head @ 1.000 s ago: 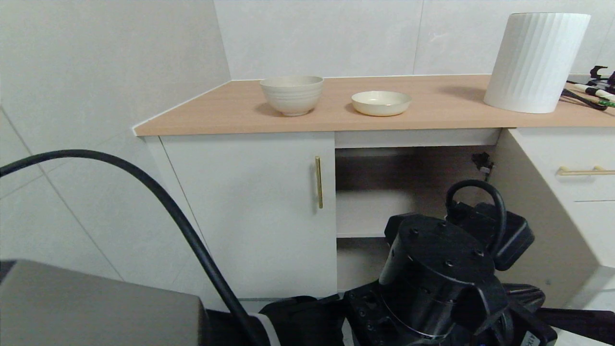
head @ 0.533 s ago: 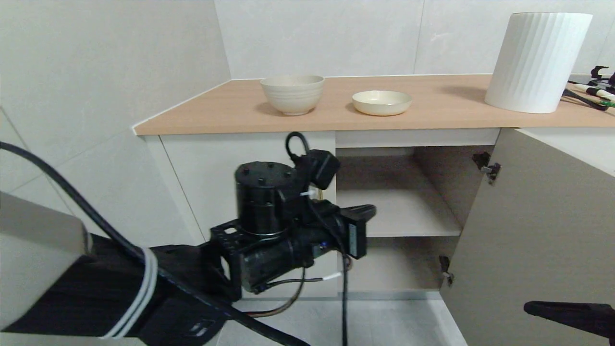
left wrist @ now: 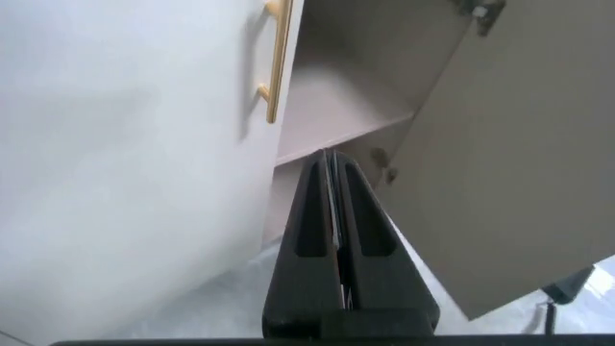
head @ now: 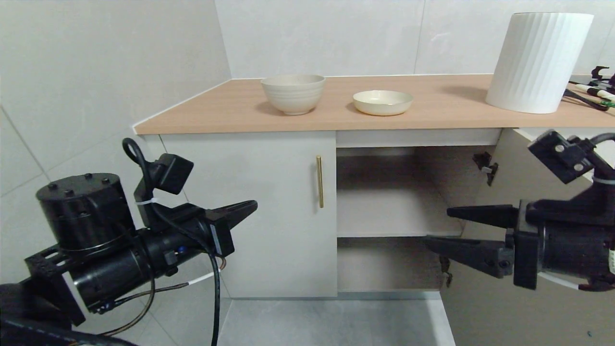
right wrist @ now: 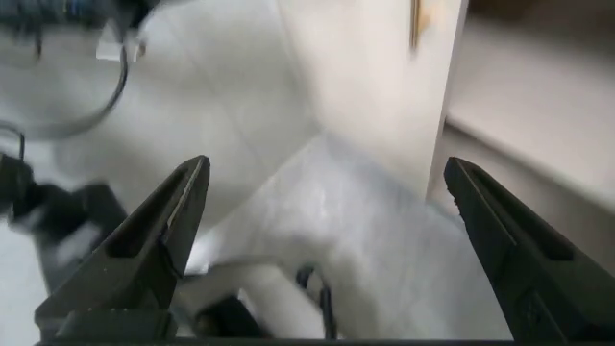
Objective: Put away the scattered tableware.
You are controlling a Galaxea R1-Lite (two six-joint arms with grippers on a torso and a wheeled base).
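Note:
A deep beige bowl [head: 293,93] and a shallow cream dish [head: 383,102] stand side by side on the wooden counter [head: 216,113]. My left gripper [head: 251,206] hangs low at the left, in front of the closed cabinet door, well below the bowl. In the left wrist view its fingers [left wrist: 332,192] are pressed together with nothing between them. My right gripper [head: 439,228] is at the right, level with the open cabinet's shelf, open and empty. The right wrist view shows its fingers spread wide with nothing held between them.
The cabinet under the counter stands open on the right half, with a bare shelf [head: 394,211] and its door [head: 485,298] swung out. A gold handle [head: 319,181] marks the closed left door. A tall white ribbed container [head: 538,62] and pens [head: 591,91] sit at the counter's right.
My left arm has swung from in front of the cabinet opening to the lower left. My right gripper has come up into view at the right, open.

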